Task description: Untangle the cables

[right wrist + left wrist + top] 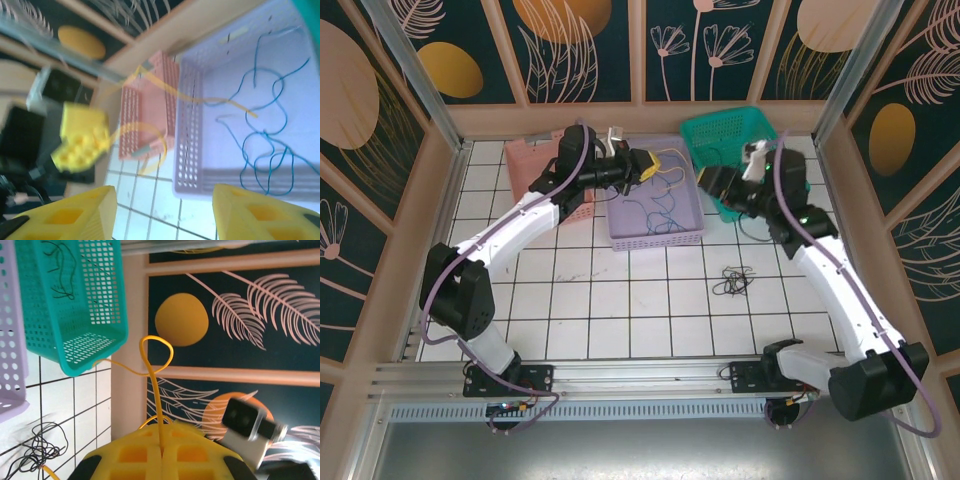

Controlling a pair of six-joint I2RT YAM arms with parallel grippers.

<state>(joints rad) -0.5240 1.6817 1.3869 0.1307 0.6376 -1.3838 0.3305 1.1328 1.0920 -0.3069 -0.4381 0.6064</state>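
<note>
My left gripper (653,166) hangs over the purple basket (686,237), its yellow fingers (135,455) shut on a thin yellow cable (156,390) that loops upward from the seam between them. The same yellow cable (170,95) trails in front of the baskets in the right wrist view. My right gripper (165,215) stands open and holds nothing; in the top view my right gripper (712,183) is just right of the purple basket. Blue cables (265,145) lie squiggled inside the purple basket (187,150). A black cable clump (733,282) rests on the tiles.
A teal basket (730,135) at the back right holds dark green strands (60,270). A pink basket (530,165) stands at the back left behind the left arm. Wooden walls close in the white tiled floor (620,300) on three sides.
</note>
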